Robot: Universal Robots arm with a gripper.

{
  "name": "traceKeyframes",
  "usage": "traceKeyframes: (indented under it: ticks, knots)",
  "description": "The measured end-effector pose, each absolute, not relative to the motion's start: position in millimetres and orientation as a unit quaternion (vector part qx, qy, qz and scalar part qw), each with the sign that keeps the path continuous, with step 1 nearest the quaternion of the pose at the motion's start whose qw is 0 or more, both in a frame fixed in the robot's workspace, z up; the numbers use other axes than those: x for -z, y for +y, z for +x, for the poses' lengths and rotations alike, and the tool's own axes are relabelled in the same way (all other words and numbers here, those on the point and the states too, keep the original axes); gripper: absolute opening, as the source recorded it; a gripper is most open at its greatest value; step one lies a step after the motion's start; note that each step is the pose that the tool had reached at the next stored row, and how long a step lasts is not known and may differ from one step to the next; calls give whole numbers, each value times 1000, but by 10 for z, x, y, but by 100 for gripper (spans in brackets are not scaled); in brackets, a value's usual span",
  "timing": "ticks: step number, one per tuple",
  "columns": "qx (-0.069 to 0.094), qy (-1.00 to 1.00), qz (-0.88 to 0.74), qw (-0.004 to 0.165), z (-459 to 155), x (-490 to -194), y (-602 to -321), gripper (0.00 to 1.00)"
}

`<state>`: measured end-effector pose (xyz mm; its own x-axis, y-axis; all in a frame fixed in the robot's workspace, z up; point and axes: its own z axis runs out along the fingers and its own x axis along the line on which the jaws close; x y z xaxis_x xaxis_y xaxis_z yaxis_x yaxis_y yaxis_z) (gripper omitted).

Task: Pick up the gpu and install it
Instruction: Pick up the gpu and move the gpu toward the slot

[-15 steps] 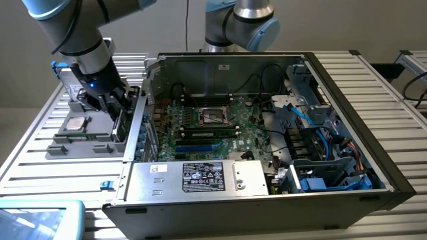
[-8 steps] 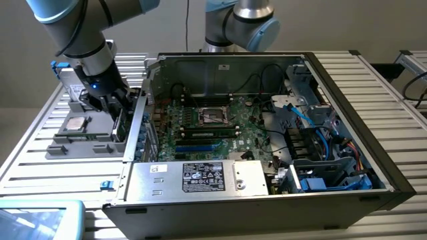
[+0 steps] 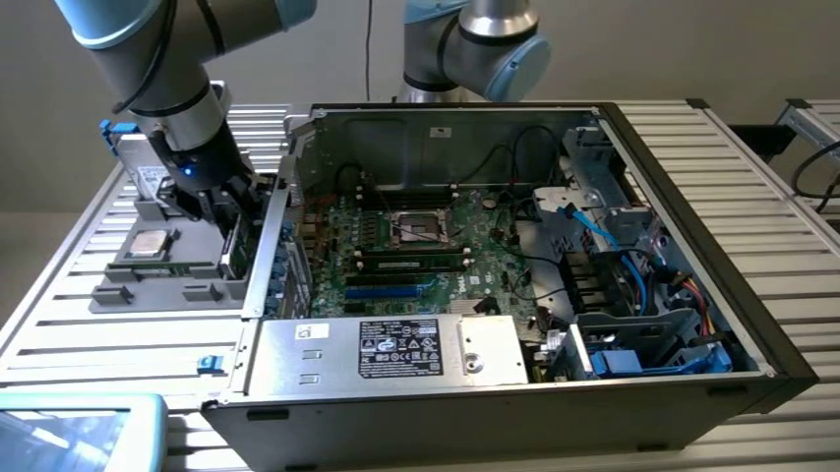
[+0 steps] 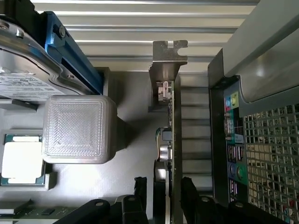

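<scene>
The gpu (image 4: 170, 122) stands on edge in a slot of the grey holder tray (image 4: 126, 93), its silver bracket (image 4: 169, 58) at one end and the green board seen edge-on. In the exterior view the gpu (image 3: 238, 246) sits at the tray's side nearest the computer case (image 3: 683, 246). My gripper (image 4: 164, 189) is lowered over the card with one dark finger (image 4: 140, 186) on each side of it. The jaws are open, with a small gap showing to the card. In the exterior view my gripper (image 3: 220, 211) hangs straight down over the tray.
On the tray lie a CPU (image 3: 149, 243), a hard drive in a blue frame (image 4: 28, 70) and a grey block (image 4: 77, 128). The case's rear port panel (image 4: 233, 158) stands close beside the card. Inside the case are the motherboard (image 3: 420, 236) and power supply (image 3: 393, 349).
</scene>
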<state>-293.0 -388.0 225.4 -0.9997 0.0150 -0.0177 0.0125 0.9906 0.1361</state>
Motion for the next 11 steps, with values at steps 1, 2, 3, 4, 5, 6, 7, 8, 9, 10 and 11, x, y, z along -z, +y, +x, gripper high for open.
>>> traceKeyframes:
  ticks: [1, 2, 3, 4, 5, 6, 7, 8, 9, 10, 11]
  knots:
    - [-68, 998, 7, 9, -2927, -2253, -3880, 44]
    - [-68, 998, 7, 9, -2920, -2251, -3880, 44]
    - [-67, 998, 7, 10, -2914, -2246, -3880, 44]
    - [-66, 998, 7, 10, -2912, -2240, -3879, 44]
    - [-66, 998, 7, 9, -2911, -2236, -3877, 44]
    - [-65, 998, 7, 9, -2911, -2232, -3877, 44]
    - [-65, 998, 7, 9, -2911, -2229, -3877, 44]
    - [-65, 998, 7, 9, -2911, -2225, -3877, 44]
    - [-65, 998, 7, 9, -2911, -2222, -3877, 44]
    - [-64, 998, 7, 9, -2911, -2221, -3877, 44]
    - [-64, 998, 7, 9, -2911, -2221, -3877, 44]
